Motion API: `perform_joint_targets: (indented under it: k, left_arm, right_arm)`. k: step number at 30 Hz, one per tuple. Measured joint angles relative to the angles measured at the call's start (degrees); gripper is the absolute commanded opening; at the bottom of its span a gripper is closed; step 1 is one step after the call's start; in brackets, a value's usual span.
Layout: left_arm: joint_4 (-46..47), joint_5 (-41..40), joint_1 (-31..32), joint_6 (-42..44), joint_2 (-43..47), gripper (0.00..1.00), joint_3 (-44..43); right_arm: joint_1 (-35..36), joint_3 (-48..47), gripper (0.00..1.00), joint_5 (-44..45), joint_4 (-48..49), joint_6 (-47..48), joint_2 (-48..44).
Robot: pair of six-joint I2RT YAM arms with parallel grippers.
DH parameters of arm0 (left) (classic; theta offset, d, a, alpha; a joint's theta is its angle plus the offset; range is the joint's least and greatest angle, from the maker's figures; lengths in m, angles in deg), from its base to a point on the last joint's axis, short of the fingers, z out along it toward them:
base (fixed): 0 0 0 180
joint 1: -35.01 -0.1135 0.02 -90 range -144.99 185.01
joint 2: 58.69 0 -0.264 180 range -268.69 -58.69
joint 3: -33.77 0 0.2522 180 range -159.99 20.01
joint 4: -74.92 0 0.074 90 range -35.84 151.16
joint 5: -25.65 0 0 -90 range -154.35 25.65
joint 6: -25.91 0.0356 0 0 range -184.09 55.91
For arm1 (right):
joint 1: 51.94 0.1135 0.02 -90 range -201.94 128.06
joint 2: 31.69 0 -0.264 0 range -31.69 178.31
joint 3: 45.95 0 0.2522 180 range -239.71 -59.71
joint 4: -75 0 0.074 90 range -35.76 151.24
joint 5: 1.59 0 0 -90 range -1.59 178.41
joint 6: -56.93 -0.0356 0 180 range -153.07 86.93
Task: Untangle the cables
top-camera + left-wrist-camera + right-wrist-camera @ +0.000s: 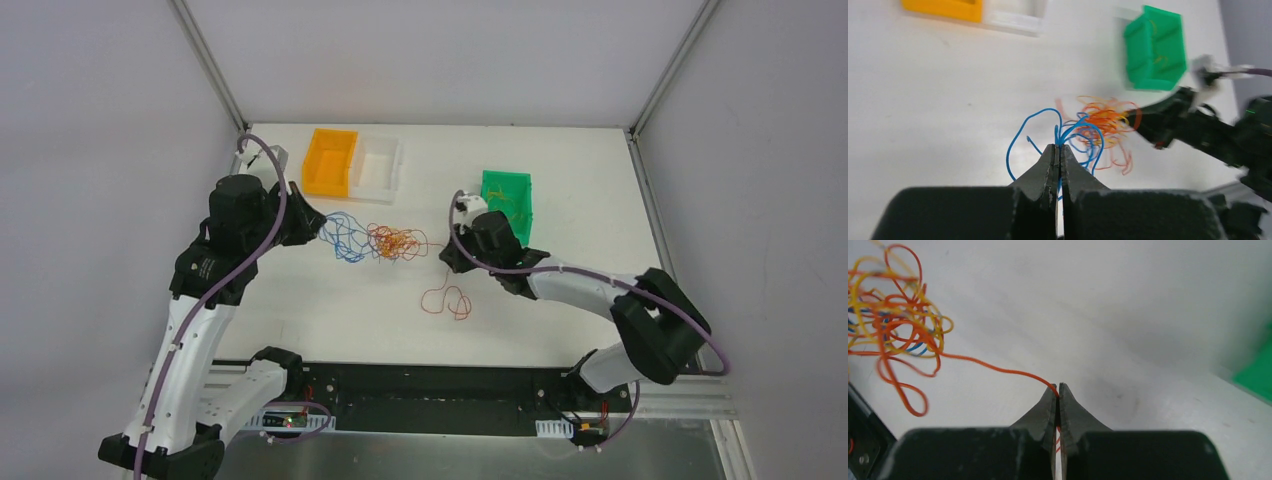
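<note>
At L tool (1060, 146): pressed fully together, no gap at tips, clamped on a bunch of blue strands (1064, 136) of the cables (372, 240); fanning up and fwd from the tips in loops, w/ one big loop off to its left; just ahead and a bit right of the tips, merging into the orange-red/yellow tangle (1105, 120), blurred in L wrist view; past that, black body of the R arm, approx opposite.

At R tool (1058, 386): likewise closed, tips meeting, pinching one orange-red strand (1008, 371); running nearly straight from the tips up and left into the tangle, well ahead-left of the tool; in that clump, orange-red and yellow loops w/ bits of blue behind; one loop drooping at the clump's near side.

Seen from top: R tool low over the white surface (560, 150), L tool well above it, facing each other w/ the tangle between; blue part nearest L tool, orange part toward R tool; near R tool, on the side toward the arm bases, a separate red loop (445, 298) lying on the surface, apart from the clump; can't tell if joined to the pinched strand.

Just behind R tool: green bin (505, 176) w/ a few yellow strands inside. Beyond L tool: orange bin (328, 160) and white bin (380, 162), touching side by side.
</note>
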Motion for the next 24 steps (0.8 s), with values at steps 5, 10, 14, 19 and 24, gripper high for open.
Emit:
perform_joint_targets:
  k: [5, 10, 14, 19, 24]
  left_arm:
    - [-3.2, -14.6, 0.0, -0.3, -2.3, 0.0, 1.9]
    - [-5.3, -23.7, 0.0, -0.9, -7.1, 0.0, 2.4]
    - [-6.1, -27.0, 0.0, -1.8, -8.9, 0.0, 3.2]
    - [-6.4, -27.6, -0.2, -2.1, -8.9, 0.0, 3.8]
    - [-6.4, -21.1, -0.2, -1.2, -9.8, 0.13, 4.3]
  right_arm:
    - [-9.6, 4.0, 0.0, 8.6, -9.0, -8.5, -12.0]
    - [-21.6, 6.2, 0.0, 15.3, -19.4, -15.7, -20.7]
    - [-26.5, 9.1, 0.0, 19.4, -27.5, -19.1, -27.6]
    - [-28.4, 10.8, 0.0, 19.9, -31.5, -19.4, -37.9]
    - [-28.4, 8.9, 0.0, 18.1, -33.3, -18.2, -41.8]
